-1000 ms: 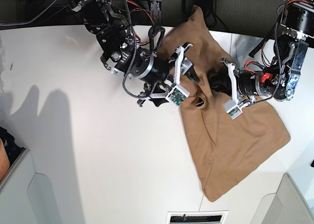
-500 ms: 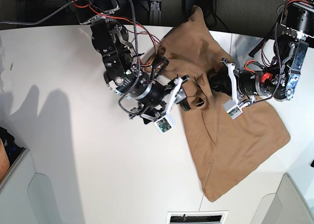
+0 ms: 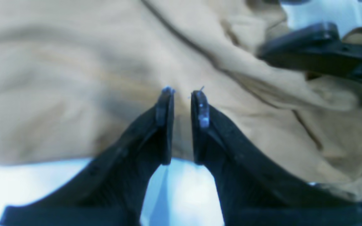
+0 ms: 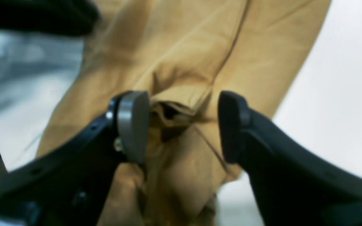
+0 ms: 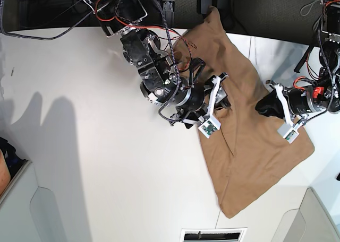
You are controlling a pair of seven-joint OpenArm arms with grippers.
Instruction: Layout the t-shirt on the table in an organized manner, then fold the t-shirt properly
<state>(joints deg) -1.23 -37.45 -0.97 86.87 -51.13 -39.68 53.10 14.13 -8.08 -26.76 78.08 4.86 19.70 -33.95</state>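
Observation:
The tan-brown t-shirt [image 5: 255, 146] lies spread diagonally on the white table [image 5: 79, 120], one end hanging past the far edge. My right gripper [image 5: 223, 100] is over the shirt's left middle. In its wrist view the right gripper [image 4: 184, 125] is open wide, with a raised fold of the t-shirt [image 4: 174, 94] between its fingers. My left gripper [image 5: 260, 106] sits at the shirt's right side. In the left wrist view, the left gripper [image 3: 182, 92] shows only a narrow gap between its fingers, with nothing in it. The t-shirt [image 3: 74, 78] lies just beyond its tips.
Cables and arm bases [image 5: 122, 8] crowd the table's far edge. A vent [image 5: 212, 235] sits at the near edge, with grey panels at the near left [image 5: 48, 210] and near right [image 5: 313, 221]. A black finger of the other gripper [image 3: 319, 53] shows in the left wrist view.
The right arm swung rightward onto the shirt's middle. The left gripper pulled back to the right, away from the bunched spot, which now lies flatter.

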